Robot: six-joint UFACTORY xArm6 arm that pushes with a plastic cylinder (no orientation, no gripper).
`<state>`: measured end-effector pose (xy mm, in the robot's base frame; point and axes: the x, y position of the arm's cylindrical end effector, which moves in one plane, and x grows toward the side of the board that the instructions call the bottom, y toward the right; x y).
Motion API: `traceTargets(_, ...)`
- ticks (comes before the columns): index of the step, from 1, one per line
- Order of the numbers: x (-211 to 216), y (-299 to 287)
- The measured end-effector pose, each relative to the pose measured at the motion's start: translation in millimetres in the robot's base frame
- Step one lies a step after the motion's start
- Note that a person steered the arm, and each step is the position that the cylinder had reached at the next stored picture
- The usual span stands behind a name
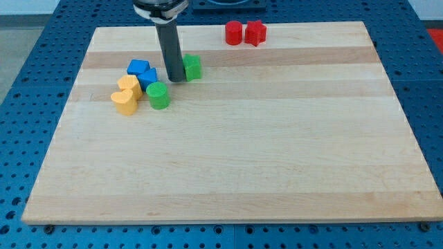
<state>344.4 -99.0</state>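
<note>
My tip [174,78] rests on the board in the upper left part of the view. It stands against the left side of the green star block [192,66]. The green cylinder [158,95] lies just below and left of the tip, a small gap apart. Two blue blocks [142,73] sit left of the tip, touching each other. Two yellow blocks [127,95] lie further left and lower, beside the blue ones.
Two red blocks [245,32] sit side by side near the view's top edge of the wooden board [277,152]. A blue pegboard table [21,104] surrounds the board.
</note>
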Motion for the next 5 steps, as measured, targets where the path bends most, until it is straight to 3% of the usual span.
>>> traceTargets(5, -23, 62)
